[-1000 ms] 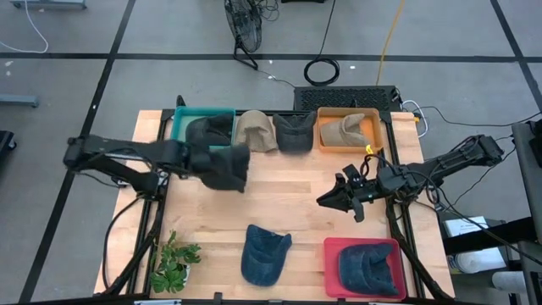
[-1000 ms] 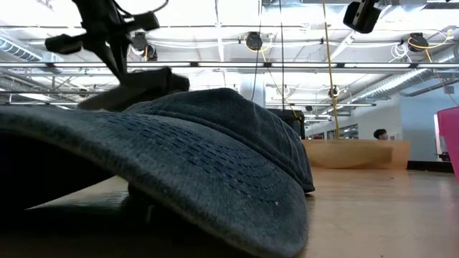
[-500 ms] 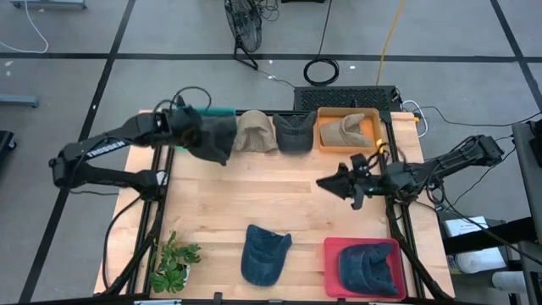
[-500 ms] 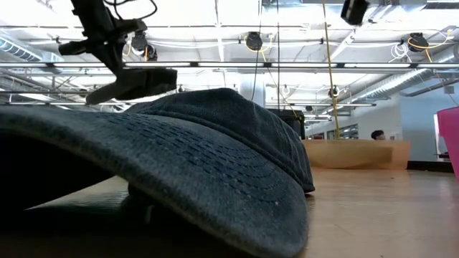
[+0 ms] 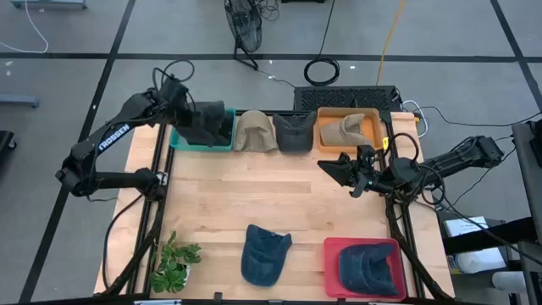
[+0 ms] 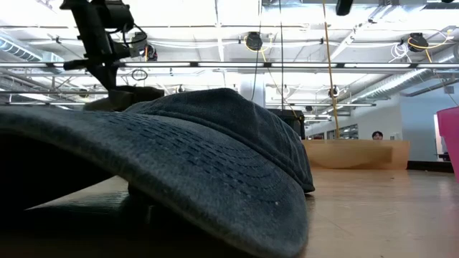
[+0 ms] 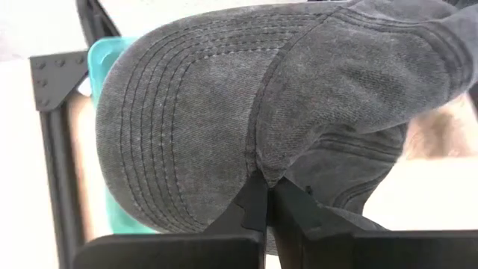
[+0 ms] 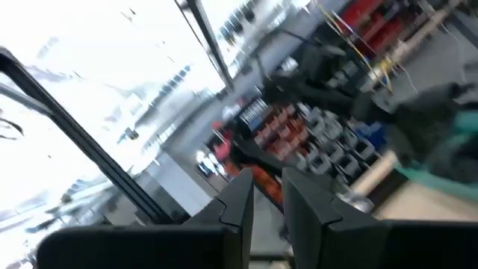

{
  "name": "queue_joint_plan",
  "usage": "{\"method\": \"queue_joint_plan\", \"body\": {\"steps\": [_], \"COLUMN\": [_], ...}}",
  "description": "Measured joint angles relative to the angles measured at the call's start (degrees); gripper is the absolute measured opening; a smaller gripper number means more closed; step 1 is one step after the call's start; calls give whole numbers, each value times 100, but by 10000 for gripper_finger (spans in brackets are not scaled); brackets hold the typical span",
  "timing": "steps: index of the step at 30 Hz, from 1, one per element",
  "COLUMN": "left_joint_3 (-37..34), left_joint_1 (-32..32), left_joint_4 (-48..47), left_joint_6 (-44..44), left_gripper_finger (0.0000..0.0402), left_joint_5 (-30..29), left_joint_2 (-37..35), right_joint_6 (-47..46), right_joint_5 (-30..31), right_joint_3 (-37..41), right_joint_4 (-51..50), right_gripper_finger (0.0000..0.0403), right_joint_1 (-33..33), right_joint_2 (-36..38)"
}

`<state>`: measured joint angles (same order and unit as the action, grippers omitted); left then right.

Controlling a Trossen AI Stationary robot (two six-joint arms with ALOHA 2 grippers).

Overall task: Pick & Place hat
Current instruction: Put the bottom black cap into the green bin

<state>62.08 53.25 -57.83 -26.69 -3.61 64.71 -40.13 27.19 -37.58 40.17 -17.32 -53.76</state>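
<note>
My left gripper (image 5: 188, 117) is at the table's far left corner, shut on a dark grey hat (image 5: 210, 125) that hangs over the teal bin (image 5: 179, 141). In the left wrist view the grey hat (image 7: 224, 112) fills the picture above the fingertips. A blue hat (image 5: 265, 254) lies on the wood near the front edge and fills the low view (image 6: 201, 165). My right gripper (image 5: 332, 168) is in the air right of centre, tipped upward, with a narrow gap between its fingers (image 8: 239, 202) and nothing in it. My left gripper pinches the grey hat between its two fingers where the stitched brim meets the crown (image 7: 266, 173). The fingers slant down from the table's left side. The hat is lifted, with its brim (image 7: 164, 142) and crown (image 7: 358, 75) spread beyond the fingertips over the teal bin.
Along the far edge a tan hat (image 5: 254, 131) and a dark hat (image 5: 294, 134) lie beside an orange bin (image 5: 323, 144) that holds a tan hat. A red bin (image 5: 332, 254) with a blue hat stands at the near right. A small plant (image 5: 174, 263) is at the near left.
My left gripper has swung from over the table's left middle toward the far left corner, rolling as it went. It has carried the grey hat to above the teal bin. My right gripper has tipped upward and shifted a little toward the far edge.
</note>
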Motion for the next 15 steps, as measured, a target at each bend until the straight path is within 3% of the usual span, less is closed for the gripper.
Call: {"method": "queue_joint_plan", "body": {"steps": [6,15], "left_joint_3": [0,0], "left_joint_1": [581,914], "left_joint_4": [111,434], "left_joint_6": [368,485], "left_gripper_finger": [12,15], "left_joint_5": [350,1157], "left_joint_2": [464,1063], "right_joint_6": [474,520], "right_joint_5": [313,580], "right_joint_3": [-2,-2], "right_joint_4": [1254,1336], "right_gripper_finger": [54,54], "right_joint_1": [0,0], "right_joint_2": [-419,-634]}}
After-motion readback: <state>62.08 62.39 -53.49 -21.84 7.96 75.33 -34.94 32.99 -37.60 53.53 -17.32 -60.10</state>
